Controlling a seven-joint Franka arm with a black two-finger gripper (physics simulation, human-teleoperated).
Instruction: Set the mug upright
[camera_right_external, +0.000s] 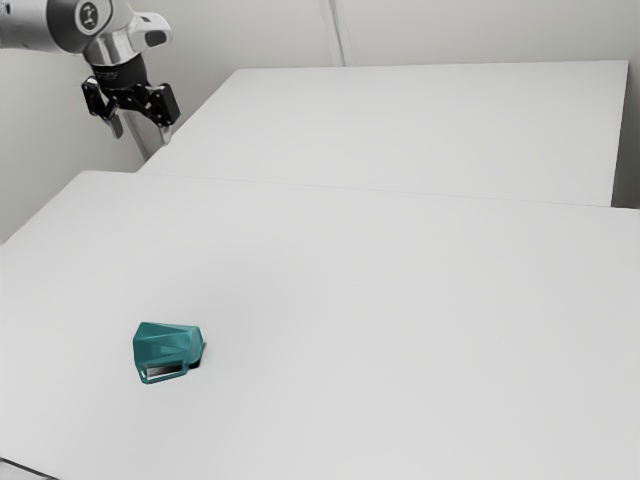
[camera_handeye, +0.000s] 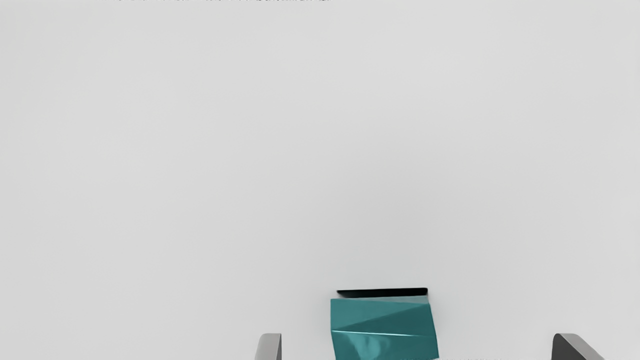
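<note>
Mug: the teal mug lies on its side on the bench, at 8 o'clock from the middle of the exterior view, its handle at 6 o'clock from its body.
Mug's mouth: I can't tell from here which end it is, so I'd settle that before choosing a turn.
Claw: released and empty, fingers spread wide; I see it high at 10 o'clock in the exterior view, well clear of the mug.
Step in hand: reaching for the lying mug, as I judge it.
Centring: in the wrist view the mug sits nearer one finger than the other, so I'd even up those gaps while I still have height.
Descent: straight and slow once lined up, one finger each side of the body, neither landing on the handle.
Grip: snug and level; those slanting facets could make it roll or slip.
Turn: lift enough for the lower end to swing free, then tip about a quarter turn, base toward 6 o'clock.
Release: only with the base flat; let go early and it may topple.
</note>
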